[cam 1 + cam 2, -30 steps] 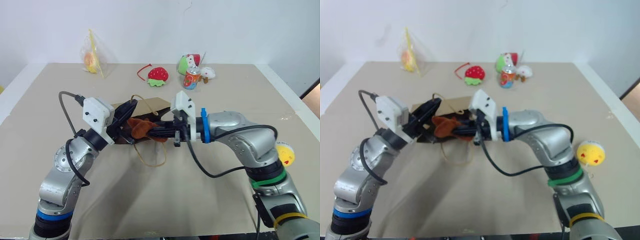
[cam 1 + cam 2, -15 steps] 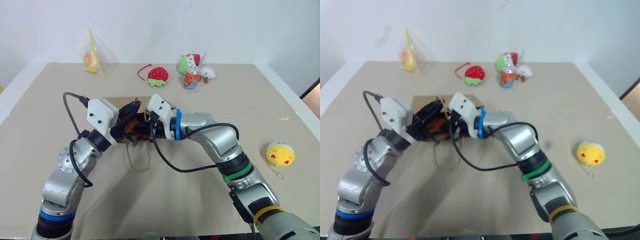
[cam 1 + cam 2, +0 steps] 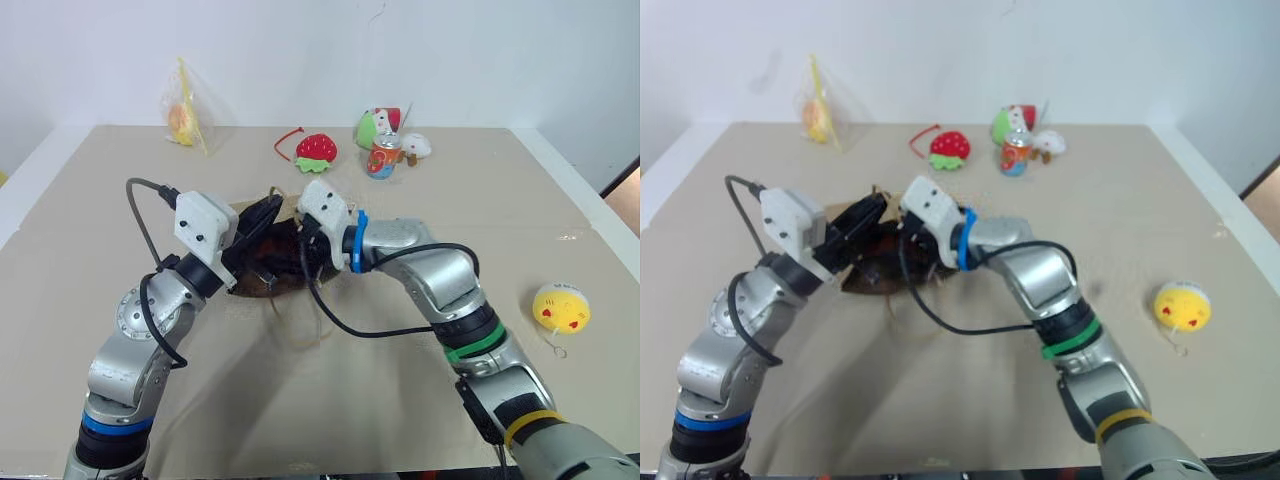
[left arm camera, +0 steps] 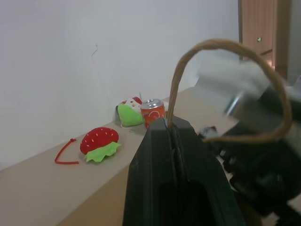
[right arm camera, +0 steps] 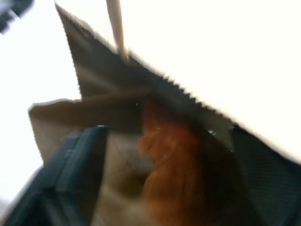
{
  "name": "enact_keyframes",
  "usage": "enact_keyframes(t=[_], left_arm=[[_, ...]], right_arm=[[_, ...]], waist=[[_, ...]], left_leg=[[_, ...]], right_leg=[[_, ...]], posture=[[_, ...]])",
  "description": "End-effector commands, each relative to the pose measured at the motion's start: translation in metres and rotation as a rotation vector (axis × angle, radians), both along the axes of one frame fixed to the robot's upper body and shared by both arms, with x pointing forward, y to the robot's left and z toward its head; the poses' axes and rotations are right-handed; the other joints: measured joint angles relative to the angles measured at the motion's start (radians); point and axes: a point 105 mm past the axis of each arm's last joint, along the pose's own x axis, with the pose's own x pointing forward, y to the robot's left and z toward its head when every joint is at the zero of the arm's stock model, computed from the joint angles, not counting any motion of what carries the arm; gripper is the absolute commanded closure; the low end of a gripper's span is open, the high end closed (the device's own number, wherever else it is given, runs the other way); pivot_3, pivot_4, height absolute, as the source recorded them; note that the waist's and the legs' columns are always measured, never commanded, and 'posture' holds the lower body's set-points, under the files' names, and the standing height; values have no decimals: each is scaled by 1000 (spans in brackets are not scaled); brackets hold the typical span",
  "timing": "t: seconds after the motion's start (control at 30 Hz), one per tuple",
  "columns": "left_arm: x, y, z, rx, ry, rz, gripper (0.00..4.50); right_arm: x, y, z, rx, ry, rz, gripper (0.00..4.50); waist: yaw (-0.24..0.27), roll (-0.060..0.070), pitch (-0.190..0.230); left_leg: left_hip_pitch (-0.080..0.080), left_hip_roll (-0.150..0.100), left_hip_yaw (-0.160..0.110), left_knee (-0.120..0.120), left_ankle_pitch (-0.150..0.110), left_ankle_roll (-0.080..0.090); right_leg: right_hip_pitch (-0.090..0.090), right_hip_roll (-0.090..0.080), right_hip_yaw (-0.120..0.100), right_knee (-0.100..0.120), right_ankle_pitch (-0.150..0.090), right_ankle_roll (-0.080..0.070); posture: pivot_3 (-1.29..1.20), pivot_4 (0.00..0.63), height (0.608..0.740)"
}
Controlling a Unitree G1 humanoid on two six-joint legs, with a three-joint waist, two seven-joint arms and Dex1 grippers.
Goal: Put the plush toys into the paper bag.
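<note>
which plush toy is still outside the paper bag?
The round yellow plush toy, lying alone on the table by the robot's right side. The brown furry one sits inside the paper bag's mouth, between the right gripper's open fingers.

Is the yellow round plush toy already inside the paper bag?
No, the yellow plush toy lies on the table far from the paper bag, on the robot's right side.
</note>
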Motion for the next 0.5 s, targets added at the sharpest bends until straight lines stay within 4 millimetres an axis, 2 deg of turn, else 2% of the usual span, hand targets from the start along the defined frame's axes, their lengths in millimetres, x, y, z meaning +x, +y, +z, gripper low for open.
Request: enact_keyframes(t=[0.03, 0.17, 0.3, 0.4, 0.5], left_arm=[[-2, 0, 10, -3, -44, -2, 4500], [-1, 1, 11, 1, -44, -2, 4500], [-2, 1, 11, 7, -43, -7, 4500], [-5, -1, 12, 23, -51, -30, 4500], [-7, -3, 11, 27, -55, -39, 4500]], right_arm=[[-18, -13, 30, 76, -40, 57, 65], [-44, -46, 42, 100, 9, 147, 65], [-55, -101, 42, 88, 144, 95, 65], [-31, -166, 37, 81, 135, -203, 65], [-11, -222, 25, 40, 43, -507, 65]], waist=[[0, 0, 0], [3, 0, 0], [2, 0, 0], [4, 0, 0], [4, 0, 0]], left_leg=[[0, 0, 0, 0, 0, 0], [0, 0, -1, 0, 0, 0], [0, -2, -1, 0, 0, 0], [0, -2, -1, 0, 0, 0], [1, -2, 0, 0, 0, 0]], right_leg=[[0, 0, 0, 0, 0, 0], [0, 0, 0, 0, 0, 0], [1, -2, -1, -1, -1, 1], [2, -1, -1, -1, -1, 1], [2, -2, -1, -1, -1, 0]], posture=[[0, 150, 740], [0, 150, 740], [0, 150, 740], [0, 150, 740], [0, 150, 740]])
